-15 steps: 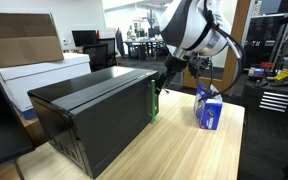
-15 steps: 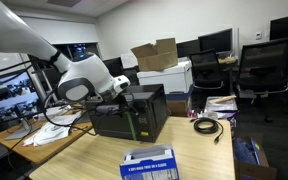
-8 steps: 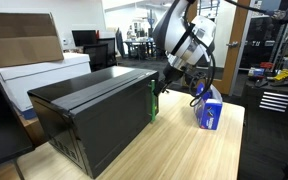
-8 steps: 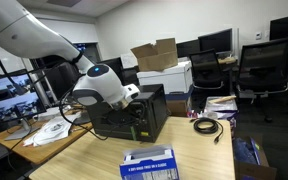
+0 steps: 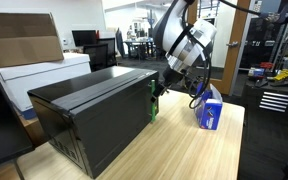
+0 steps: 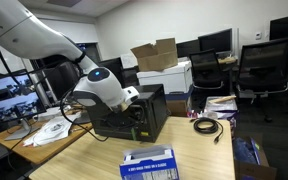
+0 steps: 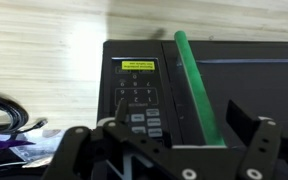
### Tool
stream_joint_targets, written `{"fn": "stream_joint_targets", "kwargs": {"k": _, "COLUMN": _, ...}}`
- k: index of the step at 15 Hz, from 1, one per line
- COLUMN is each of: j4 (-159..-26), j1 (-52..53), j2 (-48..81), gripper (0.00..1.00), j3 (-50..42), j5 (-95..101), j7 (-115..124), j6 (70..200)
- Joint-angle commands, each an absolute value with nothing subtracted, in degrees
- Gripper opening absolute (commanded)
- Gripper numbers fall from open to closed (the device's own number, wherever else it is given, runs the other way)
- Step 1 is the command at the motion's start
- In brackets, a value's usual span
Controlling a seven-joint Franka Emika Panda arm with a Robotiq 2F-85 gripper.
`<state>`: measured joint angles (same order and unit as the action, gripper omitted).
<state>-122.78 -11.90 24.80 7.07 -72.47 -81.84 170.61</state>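
Wrist view shows the hand (image 7: 166, 136) wide open and empty in front of the black microwave's (image 7: 259, 85) green door handle, so a slow, straight approach would best keep a finger on either side of it.

Office-cum-lab, rows of monitors (image 6: 213, 42), desk chairs (image 6: 265, 66), stacked cardboard boxes (image 6: 154, 55)
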Motion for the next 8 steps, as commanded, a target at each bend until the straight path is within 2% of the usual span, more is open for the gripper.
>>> {"fn": "stream_joint_targets", "kwargs": {"k": 1, "j4": -125.34, "j1": -11.71, "j2": 23.01, "gripper": 1.00, "j3": 7.64, "j5": -72.70, "j7": -82.46, "j6": 169.80}}
{"fn": "stream_joint_targets", "kwargs": {"k": 8, "j4": -129.10, "j1": -9.74, "j2": 20.46, "gripper": 1.00, "j3": 6.53, "j5": -68.40, "j7": -79.23, "j6": 169.68}}
